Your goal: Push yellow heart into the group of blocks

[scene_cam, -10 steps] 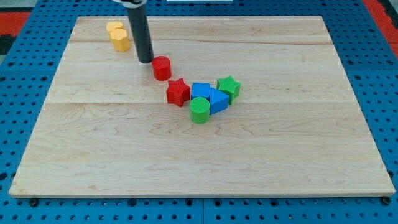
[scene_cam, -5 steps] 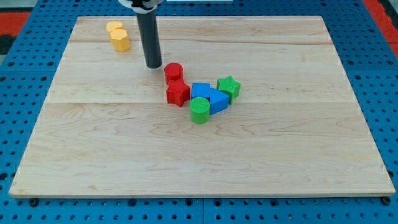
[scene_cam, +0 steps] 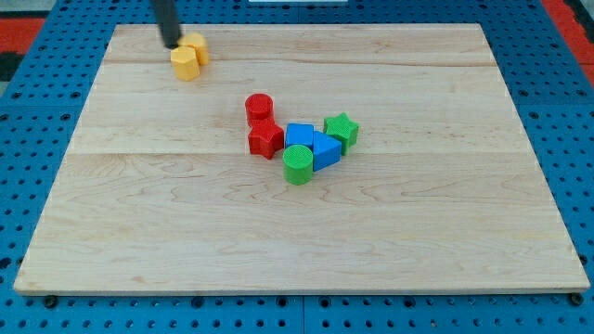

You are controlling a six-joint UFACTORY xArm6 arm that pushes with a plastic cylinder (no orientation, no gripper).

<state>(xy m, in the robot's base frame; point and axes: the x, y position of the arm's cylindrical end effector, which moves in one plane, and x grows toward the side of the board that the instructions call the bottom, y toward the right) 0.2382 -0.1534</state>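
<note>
My tip (scene_cam: 171, 44) is at the board's top left, touching the left side of two yellow blocks. The yellow heart (scene_cam: 197, 45) lies just right of the tip, and a yellow hexagon (scene_cam: 186, 64) sits against it, just below. The group lies near the board's middle: a red cylinder (scene_cam: 259, 106), a red star (scene_cam: 265, 139), a blue cube (scene_cam: 299, 135), a blue triangle (scene_cam: 326, 149), a green cylinder (scene_cam: 297, 166) and a green star (scene_cam: 341, 129). The yellow pair is well apart from the group, up and to the left.
The wooden board (scene_cam: 297, 232) lies on a blue pegboard table (scene_cam: 37, 167). The yellow blocks are close to the board's top edge.
My tip pushed the red cylinder against the red star, then moved up and left to the yellow blocks. The two yellow blocks have shifted a little to the right.
</note>
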